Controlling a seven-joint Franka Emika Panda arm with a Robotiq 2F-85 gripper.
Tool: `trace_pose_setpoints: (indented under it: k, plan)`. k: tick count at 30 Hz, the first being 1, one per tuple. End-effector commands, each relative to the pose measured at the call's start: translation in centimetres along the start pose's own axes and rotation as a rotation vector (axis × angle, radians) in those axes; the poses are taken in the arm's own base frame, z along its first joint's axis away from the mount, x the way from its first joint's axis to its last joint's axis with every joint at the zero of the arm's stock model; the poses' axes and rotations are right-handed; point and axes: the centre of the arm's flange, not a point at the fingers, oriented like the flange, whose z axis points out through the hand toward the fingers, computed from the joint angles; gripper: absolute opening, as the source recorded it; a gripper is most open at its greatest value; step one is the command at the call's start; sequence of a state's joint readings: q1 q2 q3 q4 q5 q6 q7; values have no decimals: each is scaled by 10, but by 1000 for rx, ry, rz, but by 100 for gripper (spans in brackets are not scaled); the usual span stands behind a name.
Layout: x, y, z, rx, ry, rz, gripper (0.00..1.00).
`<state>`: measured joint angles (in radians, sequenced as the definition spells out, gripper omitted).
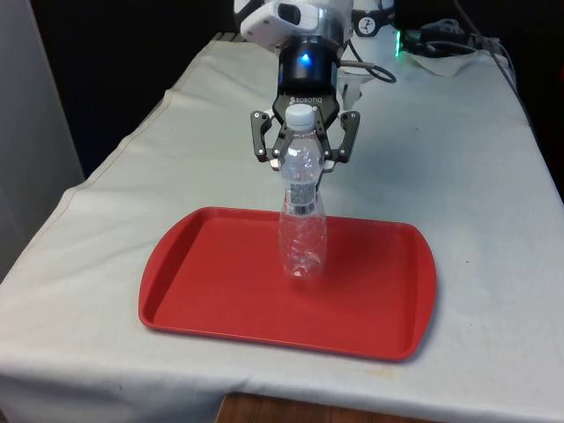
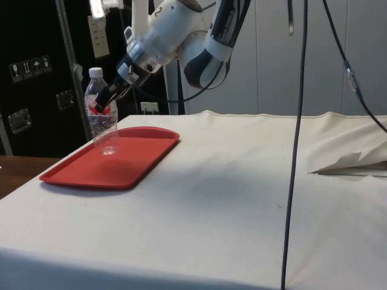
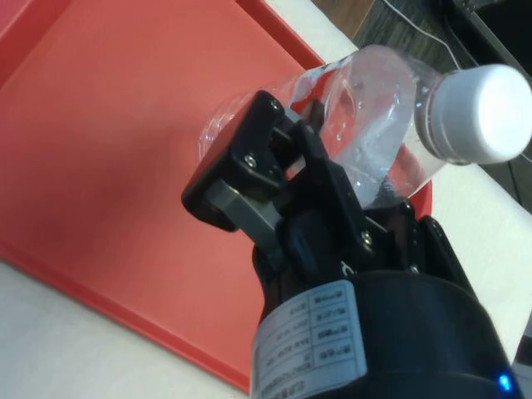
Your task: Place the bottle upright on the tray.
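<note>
Held in the hand [image 1: 304,145], the clear bottle [image 1: 302,198] stands upright on the red tray [image 1: 203,291], so we judge the placing nearly done. Its fingers sit closed on the bottle; letting go and pulling clear remain. White cloth covers the counter [image 1: 458,176]; dark cabinets [image 2: 36,72] stand behind.

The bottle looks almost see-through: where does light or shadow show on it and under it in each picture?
Front view: the bottle is clear, red tray showing through its base, hardly any shadow. Side view: it reads pale against dark cabinets, no shadow of it on the cloth beside the tray. Wrist view: bright glints on the plastic, the white cap washed out.
</note>
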<state>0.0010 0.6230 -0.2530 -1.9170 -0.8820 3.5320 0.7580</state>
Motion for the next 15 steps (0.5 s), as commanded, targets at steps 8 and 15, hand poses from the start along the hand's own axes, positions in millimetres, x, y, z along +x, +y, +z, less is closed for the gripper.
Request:
trace_pose_setpoints:
  k: [8, 15]
  plan:
    - [2, 1, 4, -4, 2, 0, 14]
    - [2, 1, 6, -6, 1, -3, 14]
